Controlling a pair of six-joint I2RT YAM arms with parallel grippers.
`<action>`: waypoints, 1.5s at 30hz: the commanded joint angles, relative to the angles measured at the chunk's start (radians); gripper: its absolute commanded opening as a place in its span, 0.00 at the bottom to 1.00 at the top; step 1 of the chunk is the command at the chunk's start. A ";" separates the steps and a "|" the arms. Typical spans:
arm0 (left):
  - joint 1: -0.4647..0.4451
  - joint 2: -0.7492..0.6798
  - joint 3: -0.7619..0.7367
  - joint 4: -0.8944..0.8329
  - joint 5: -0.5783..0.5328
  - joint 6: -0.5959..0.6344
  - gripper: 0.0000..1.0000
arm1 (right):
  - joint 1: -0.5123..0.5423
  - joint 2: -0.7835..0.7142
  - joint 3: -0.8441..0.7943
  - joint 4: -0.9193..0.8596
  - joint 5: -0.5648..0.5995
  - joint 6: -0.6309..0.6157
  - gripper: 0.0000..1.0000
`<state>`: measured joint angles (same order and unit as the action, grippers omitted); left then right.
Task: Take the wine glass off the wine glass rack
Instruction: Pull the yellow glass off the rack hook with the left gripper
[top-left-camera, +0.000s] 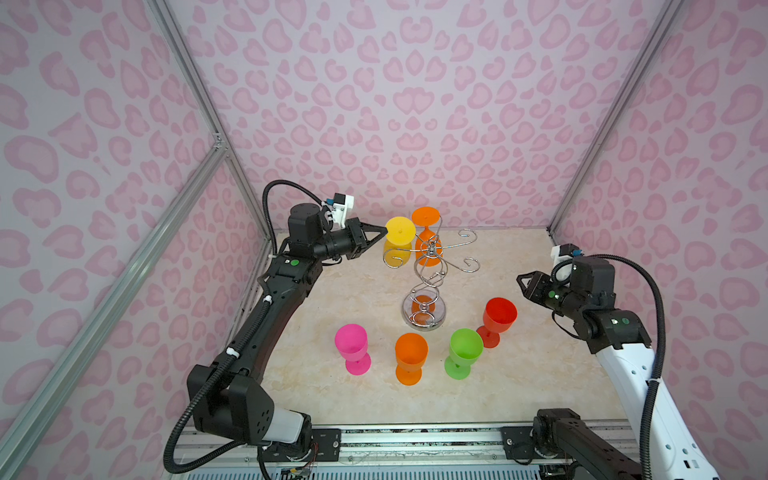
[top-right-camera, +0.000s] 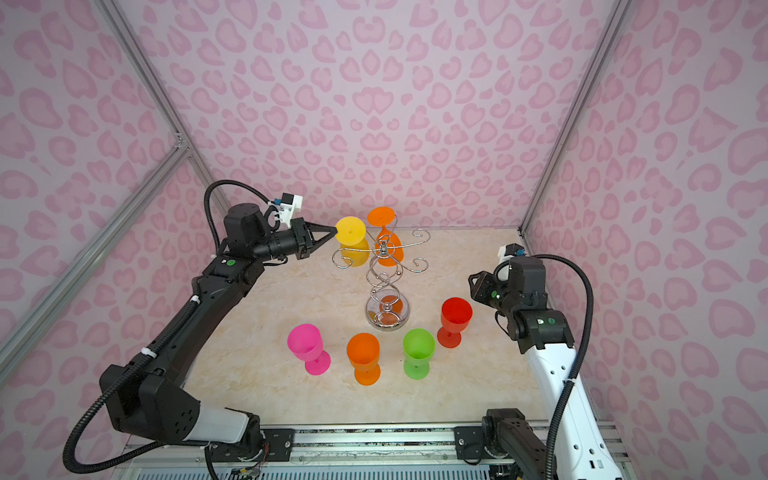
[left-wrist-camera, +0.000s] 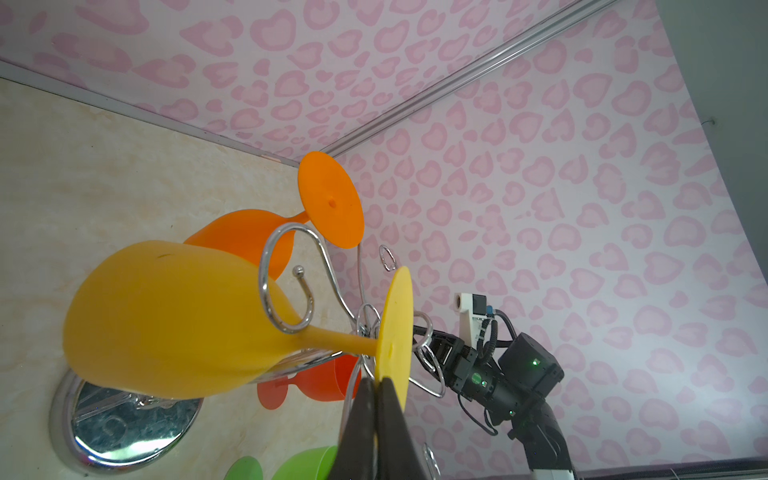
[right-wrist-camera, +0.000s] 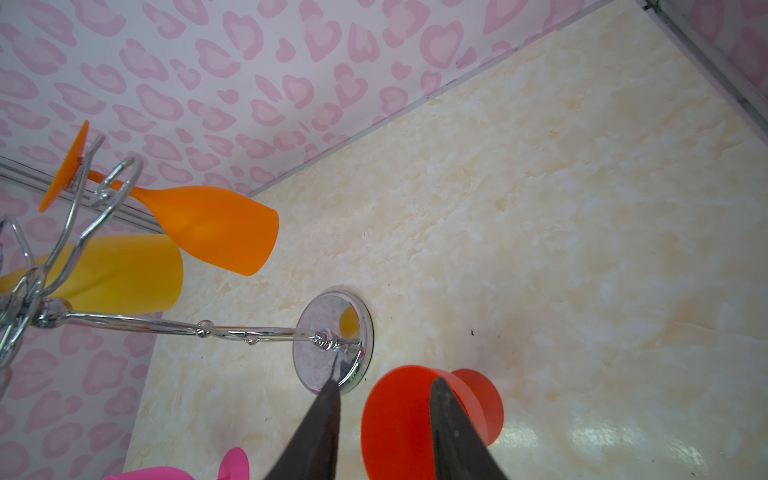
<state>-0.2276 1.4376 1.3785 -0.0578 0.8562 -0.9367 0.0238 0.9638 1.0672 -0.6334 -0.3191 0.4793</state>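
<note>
top view, clock read off the picture.
- wine glass rack (top-left-camera: 438, 309) stands upright near the middle of the desk (top-left-camera: 519, 395).
- yellow wine glass (top-left-camera: 400, 231) hangs bowl-down on the rack's arm at about 10 o'clock from the hub. the left wrist view shows its stem inside the arm's curl.
- your left gripper (top-left-camera: 384, 232) reaches in from 9 o'clock. its fingers (left-wrist-camera: 361, 415) are pressed together on the edge of the yellow foot disc.
- hanging orange glass (top-left-camera: 425, 217) is on the next arm, near 12 o'clock, bowl-down too.
- your right gripper (top-left-camera: 519, 279) sits at 3 o'clock of the rack, well apart from it. its fingers (right-wrist-camera: 320, 432) are partly spread with nothing between them.
- upright on the desk around the base: red glass (top-left-camera: 500, 316) at 3, green glass (top-left-camera: 465, 349) between 4 and 5, standing orange glass (top-left-camera: 410, 353) at 6, pink glass (top-left-camera: 351, 343) at 8. none touches the rack.
</note>
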 joint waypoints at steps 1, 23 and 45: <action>0.011 -0.033 -0.007 0.006 0.009 0.030 0.02 | 0.000 0.003 -0.007 0.024 -0.008 0.003 0.37; 0.209 -0.241 0.044 -0.113 -0.006 0.081 0.02 | -0.001 -0.010 0.002 0.070 -0.027 0.023 0.37; 0.072 -0.326 0.049 0.418 -0.046 -0.297 0.02 | 0.114 0.073 0.086 0.573 -0.212 0.220 0.36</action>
<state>-0.1371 1.1046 1.4456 0.1673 0.8268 -1.1393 0.1272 1.0290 1.1385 -0.1638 -0.5167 0.6750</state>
